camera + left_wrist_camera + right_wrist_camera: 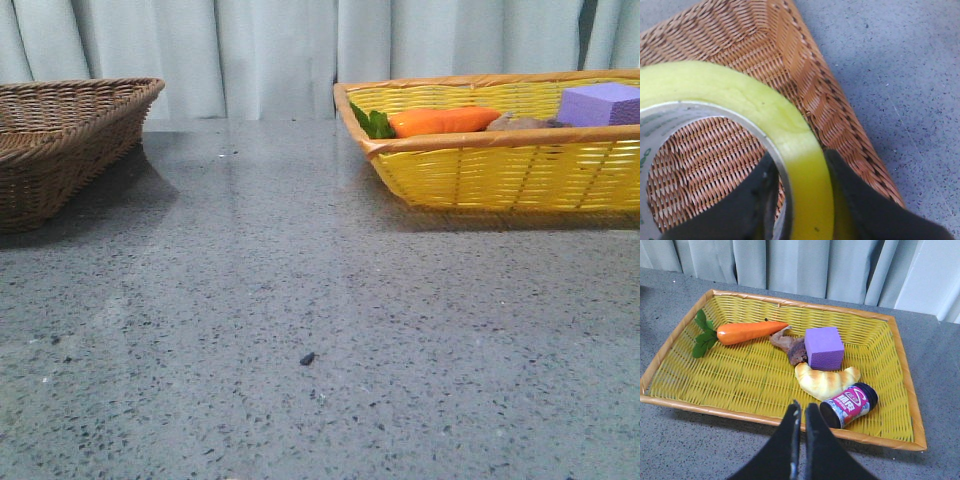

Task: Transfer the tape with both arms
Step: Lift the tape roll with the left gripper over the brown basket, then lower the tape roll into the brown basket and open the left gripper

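The yellow tape roll (pixel 765 110) with its white inner core shows only in the left wrist view. My left gripper (pixel 802 172) is shut on the roll's wall, one finger inside the core and one outside, holding it above the brown wicker basket (pixel 805 75). My right gripper (pixel 801 412) is shut and empty, above the near rim of the yellow basket (pixel 740 415). Neither gripper shows in the front view, and the tape is out of view there.
The brown wicker basket (pixel 60 140) stands at the far left, the yellow basket (pixel 500 165) at the far right. The yellow basket holds a carrot (pixel 747 331), a purple block (pixel 824 346), a croissant (pixel 825 380), a small jar (pixel 850 404) and a brown item (pixel 790 347).
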Motion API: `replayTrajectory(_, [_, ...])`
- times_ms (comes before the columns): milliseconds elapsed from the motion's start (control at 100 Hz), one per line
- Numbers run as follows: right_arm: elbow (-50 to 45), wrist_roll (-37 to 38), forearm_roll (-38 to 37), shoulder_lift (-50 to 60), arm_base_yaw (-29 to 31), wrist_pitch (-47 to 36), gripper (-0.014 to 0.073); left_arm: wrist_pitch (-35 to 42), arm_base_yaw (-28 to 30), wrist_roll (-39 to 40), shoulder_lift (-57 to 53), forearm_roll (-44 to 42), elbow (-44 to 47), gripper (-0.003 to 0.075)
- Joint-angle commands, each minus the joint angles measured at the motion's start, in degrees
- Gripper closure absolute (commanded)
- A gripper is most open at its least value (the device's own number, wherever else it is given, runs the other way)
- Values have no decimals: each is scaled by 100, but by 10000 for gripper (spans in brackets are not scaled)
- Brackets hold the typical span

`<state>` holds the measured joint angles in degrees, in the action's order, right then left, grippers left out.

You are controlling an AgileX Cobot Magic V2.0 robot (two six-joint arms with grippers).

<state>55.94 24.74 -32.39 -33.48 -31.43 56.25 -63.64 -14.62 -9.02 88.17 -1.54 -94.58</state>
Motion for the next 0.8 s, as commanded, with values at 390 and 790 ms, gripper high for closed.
replayTrajectory(390, [127, -13, -268, -16, 44, -346, 660, 580, 290, -122, 676, 225, -118, 659])
replayTrajectory(790, [127, -13, -256, -16, 44, -176, 660, 817, 413, -122, 1030, 198, 380, 659])
